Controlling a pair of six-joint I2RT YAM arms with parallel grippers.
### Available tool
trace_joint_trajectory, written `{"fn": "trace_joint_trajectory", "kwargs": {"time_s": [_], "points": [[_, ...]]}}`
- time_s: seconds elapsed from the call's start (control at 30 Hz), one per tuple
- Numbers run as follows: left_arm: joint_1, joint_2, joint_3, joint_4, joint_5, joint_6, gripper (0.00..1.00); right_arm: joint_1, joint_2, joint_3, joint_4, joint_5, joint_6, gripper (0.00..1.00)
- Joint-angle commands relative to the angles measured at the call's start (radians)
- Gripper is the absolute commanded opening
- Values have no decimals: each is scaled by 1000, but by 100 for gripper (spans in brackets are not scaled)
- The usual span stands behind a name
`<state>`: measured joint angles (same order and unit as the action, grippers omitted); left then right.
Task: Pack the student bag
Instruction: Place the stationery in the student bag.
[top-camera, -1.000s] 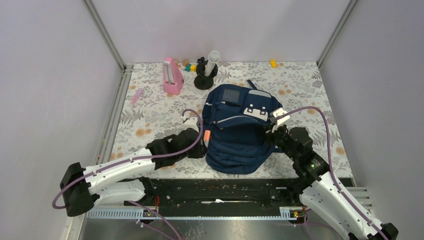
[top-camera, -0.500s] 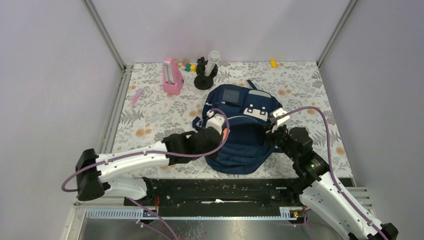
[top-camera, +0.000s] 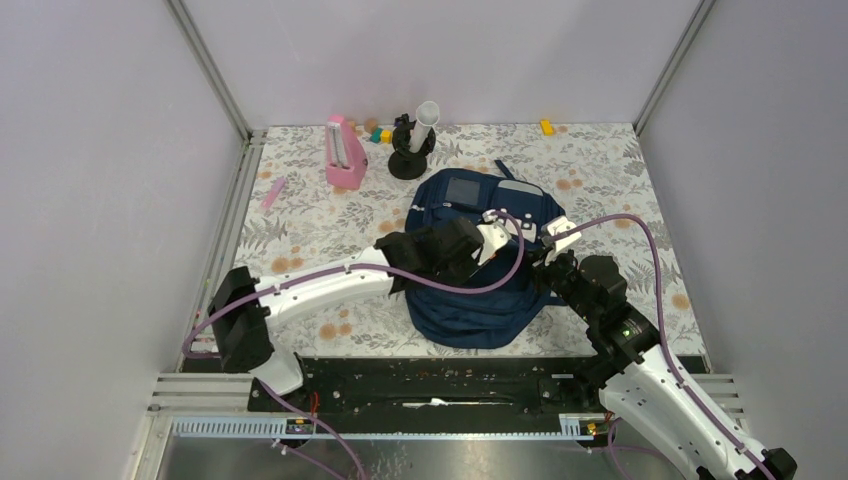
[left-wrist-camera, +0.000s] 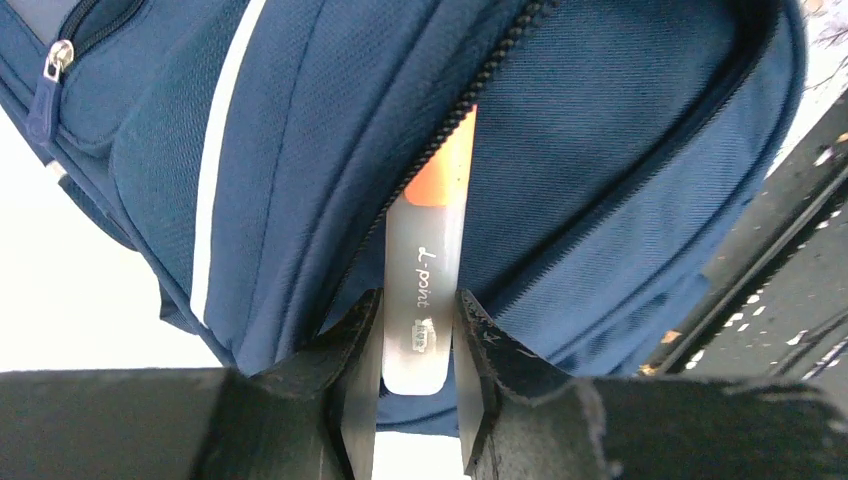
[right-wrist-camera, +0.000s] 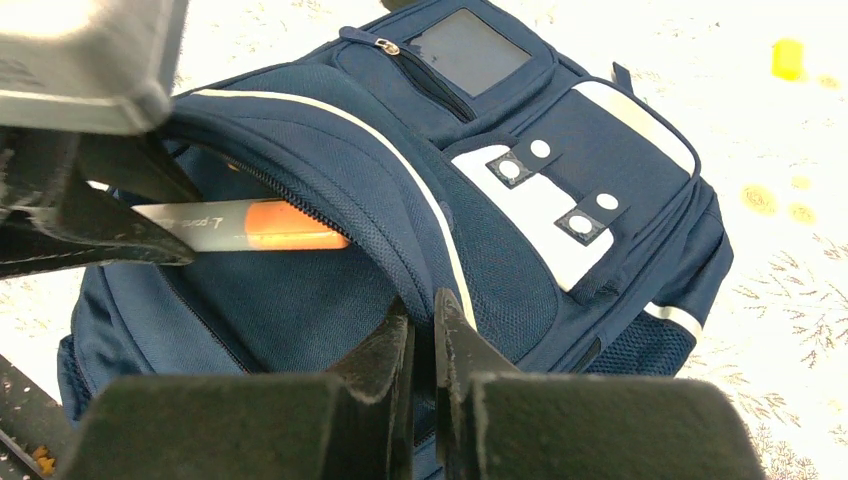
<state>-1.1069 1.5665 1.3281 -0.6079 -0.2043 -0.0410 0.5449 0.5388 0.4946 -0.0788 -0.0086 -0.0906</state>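
Centre frame: bag (top-camera: 480, 318) on desk (top-camera: 300, 230). My right pincer (right-wrist-camera: 422, 312) clamped narrow on bag edge, lifting it so mouth gapes. My left pincer (left-wrist-camera: 418, 312) grips marker (left-wrist-camera: 428, 250), orange tip entering the opening.

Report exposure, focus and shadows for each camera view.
Top external: even, soft light, no hard shadows, student bag sharp. Left wrist: table blown out to white; pen lettering legible. Right wrist: table pale and washed out, left gripper close and blurred.
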Motion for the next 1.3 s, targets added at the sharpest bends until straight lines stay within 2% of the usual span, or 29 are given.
{"fn": "trace_joint_trajectory", "kwargs": {"time_s": [0.0, 0.23, 0.33, 0.4, 0.53, 0.67, 0.9, 1.1, 1.2, 1.27], "points": [[30, 29, 81, 19, 54, 204, 20, -5, -34, 45, 152, 22, 10, 0], [42, 65, 57, 122, -58, 338, 21, -5, -28, 42, 154, 18, 11, 0], [59, 79, 58, 145, -61, 338, 32, -4, -24, 40, 158, 18, 11, 0], [66, 90, 64, 148, -63, 332, 47, -4, -20, 39, 160, 17, 11, 0], [70, 88, 57, 167, -74, 320, 59, -5, -19, 39, 159, 22, 12, 0], [69, 41, 7, 224, -79, 319, 62, -5, -17, 39, 159, 26, 9, 0], [65, -91, -92, 229, -3, 276, 63, -5, -8, 39, 162, 30, 8, 0], [65, -198, -175, 151, 12, 179, 63, -5, -1, 38, 166, 29, 8, 0], [67, -257, -241, 155, -5, 139, 74, -5, -1, 39, 164, 30, 8, 0], [73, -287, -278, 143, -26, 129, 76, -5, -4, 37, 164, 30, 8, 0]]}}
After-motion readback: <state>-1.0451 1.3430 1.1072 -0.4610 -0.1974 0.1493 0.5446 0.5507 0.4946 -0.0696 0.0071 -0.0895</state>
